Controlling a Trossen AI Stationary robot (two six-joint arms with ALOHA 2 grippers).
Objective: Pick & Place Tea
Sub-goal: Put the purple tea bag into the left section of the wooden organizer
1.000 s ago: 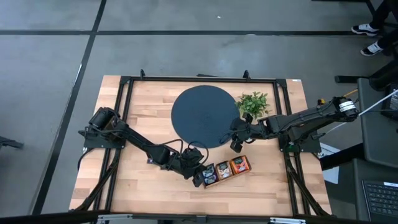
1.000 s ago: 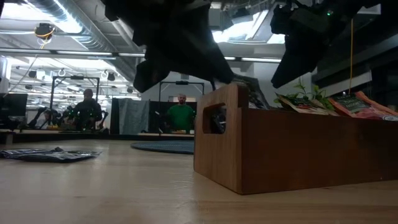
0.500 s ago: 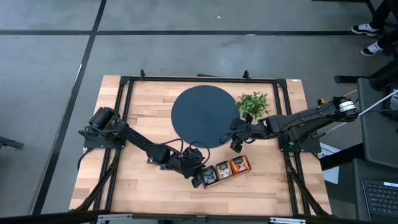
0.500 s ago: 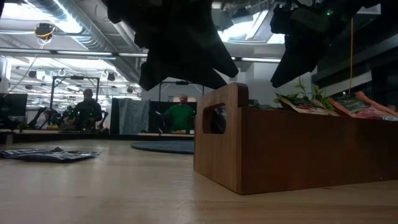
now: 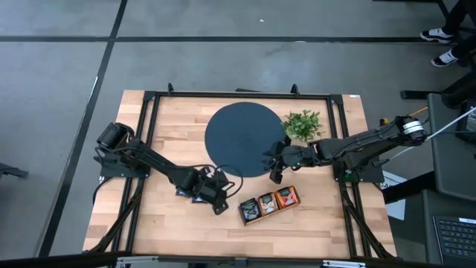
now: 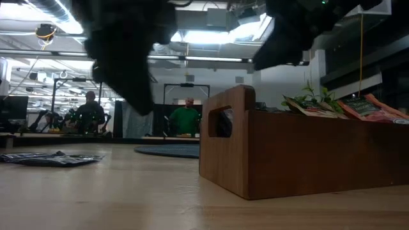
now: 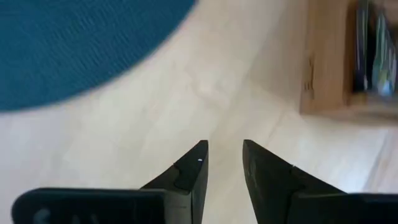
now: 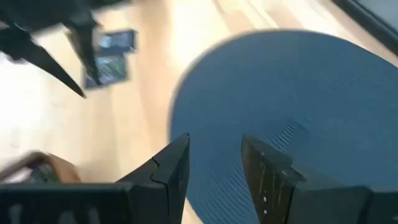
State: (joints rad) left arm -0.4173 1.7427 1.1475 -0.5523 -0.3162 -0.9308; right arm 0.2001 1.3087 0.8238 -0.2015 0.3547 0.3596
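Tea sachets (image 5: 268,205) stand filed in the wooden tray (image 5: 242,211), which lies at the near edge of the table (image 5: 327,223), right of centre; dark packets fill the left compartment, mixed ones the middle, and orange-red ones the right. The low view shows packet tops leaning above the tray wall. Two more dark sachets (image 8: 111,57) lie flat on the wood beside the left arm, seen in the right wrist view; the low view shows them at the far left. Just left of the tray, the left gripper (image 5: 219,208) hangs over bare wood, fingers parted and holding nothing, clear of the tray's end. Farther back, the right gripper (image 5: 274,173) hovers at the near right rim of the round dark mat (image 5: 238,134), its fingers likewise spread and empty. A leafy plant (image 5: 303,123) stands to the mat's right. Beyond the table, two people (image 6: 185,119) are visible in the room.
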